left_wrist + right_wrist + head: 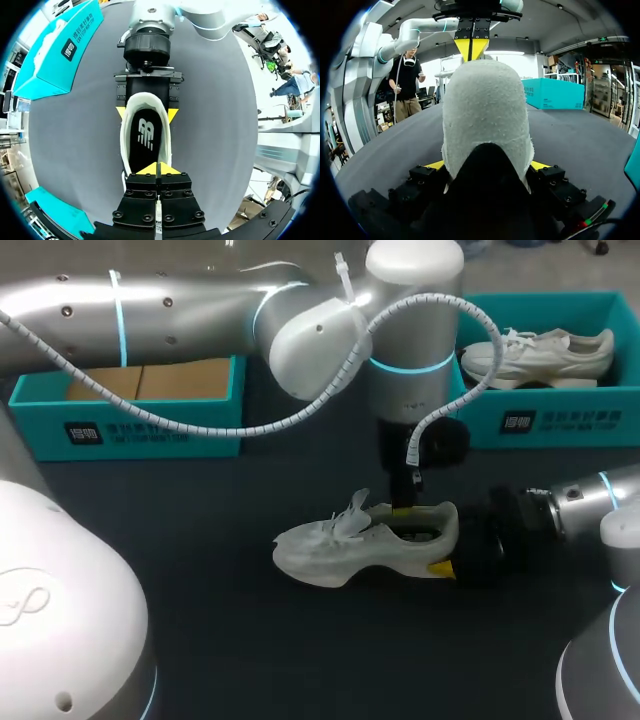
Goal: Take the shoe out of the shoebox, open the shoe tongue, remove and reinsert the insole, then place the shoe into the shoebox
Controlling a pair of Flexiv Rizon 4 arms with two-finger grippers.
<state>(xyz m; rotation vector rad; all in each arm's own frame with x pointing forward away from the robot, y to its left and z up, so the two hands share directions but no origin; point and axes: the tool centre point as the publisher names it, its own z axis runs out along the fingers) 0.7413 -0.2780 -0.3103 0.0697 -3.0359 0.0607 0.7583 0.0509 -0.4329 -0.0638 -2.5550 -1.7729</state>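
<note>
A white shoe [340, 545] lies on the dark table with its toe to the left. In the left wrist view its black insole [146, 135] shows inside the opening. My left gripper [403, 508] hangs over that opening; its yellow tips [159, 169] are shut together at the tongue end. I cannot see whether they pinch anything. My right gripper [448, 545] comes in from the right and is shut on the heel [485, 115], one yellow fingertip [436, 164] on each side. An open teal shoebox [150, 425] stands at the back left.
A second teal box [560, 422] at the back right holds another white shoe [545, 355]. My left arm's big elbow [330, 340] hangs over the middle of the table. Dark table surface [230, 640] stretches in front of the shoe.
</note>
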